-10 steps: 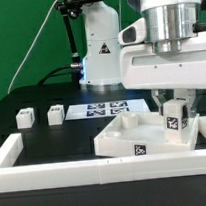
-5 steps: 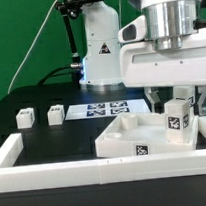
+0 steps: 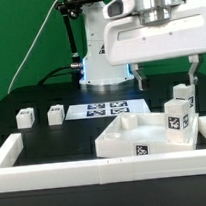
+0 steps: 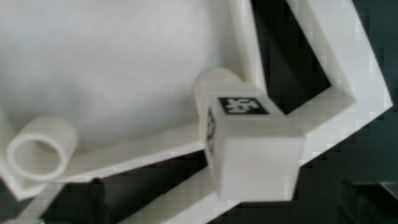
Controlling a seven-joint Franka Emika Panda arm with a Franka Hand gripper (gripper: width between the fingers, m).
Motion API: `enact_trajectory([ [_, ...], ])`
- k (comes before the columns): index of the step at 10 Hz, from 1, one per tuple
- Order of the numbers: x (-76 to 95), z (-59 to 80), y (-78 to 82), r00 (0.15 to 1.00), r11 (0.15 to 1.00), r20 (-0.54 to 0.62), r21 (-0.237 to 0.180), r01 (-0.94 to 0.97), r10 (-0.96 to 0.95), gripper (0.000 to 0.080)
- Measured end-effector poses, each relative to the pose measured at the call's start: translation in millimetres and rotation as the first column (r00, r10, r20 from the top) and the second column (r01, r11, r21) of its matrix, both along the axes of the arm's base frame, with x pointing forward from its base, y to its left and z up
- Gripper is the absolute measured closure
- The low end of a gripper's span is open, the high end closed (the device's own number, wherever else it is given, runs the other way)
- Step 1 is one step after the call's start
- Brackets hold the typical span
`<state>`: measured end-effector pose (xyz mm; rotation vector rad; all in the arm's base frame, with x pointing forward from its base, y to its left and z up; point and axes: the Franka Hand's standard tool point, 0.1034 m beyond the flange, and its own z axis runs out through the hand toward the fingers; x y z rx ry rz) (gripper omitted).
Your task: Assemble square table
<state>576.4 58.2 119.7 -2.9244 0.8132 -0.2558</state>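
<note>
The white square table top (image 3: 122, 136) lies tray-like by the front wall, with a tag on its near edge. A tagged white leg (image 3: 176, 119) stands upright in its corner at the exterior view's right, and a second leg (image 3: 182, 93) stands just behind it. My gripper (image 3: 165, 74) hangs open above these legs, touching nothing, one finger (image 3: 137, 78) on each side. In the wrist view the tagged leg (image 4: 246, 125) stands against the table top's rim (image 4: 125, 165), directly under the gripper (image 4: 217, 206). Two loose legs (image 3: 24, 117) (image 3: 57, 113) lie at the exterior view's left.
The marker board (image 3: 104, 109) lies flat behind the table top. A long white border wall (image 3: 57, 176) runs along the front, with side arms at both ends. The robot's base (image 3: 99, 51) stands at the back. A round socket (image 4: 39, 150) sits in the table top.
The gripper opened, let go of the tagged leg and rose straight up. The leg stays standing in the table top's corner.
</note>
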Motion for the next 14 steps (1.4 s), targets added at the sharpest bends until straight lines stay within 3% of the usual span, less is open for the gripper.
enact_trajectory([
  [1, -1.7, 3.5, -8.9, 1.000, 1.000, 0.004, -0.006, -0.019, 0.019, 0.0150],
  [6, -2.4, -0.6, -7.5, 0.999, 0.999, 0.000, -0.012, -0.042, 0.042, 0.0150],
  [10, -33.0, -24.0, -38.2, 0.995, 0.996, -0.063, -0.028, -0.084, 0.082, 0.0150],
  [12, -40.6, -36.0, -61.8, 0.997, 0.996, -0.053, -0.053, -0.067, 0.064, 0.0150],
  [14, -41.6, -37.7, -60.4, 0.996, 0.996, -0.058, -0.053, -0.069, 0.066, 0.0150],
])
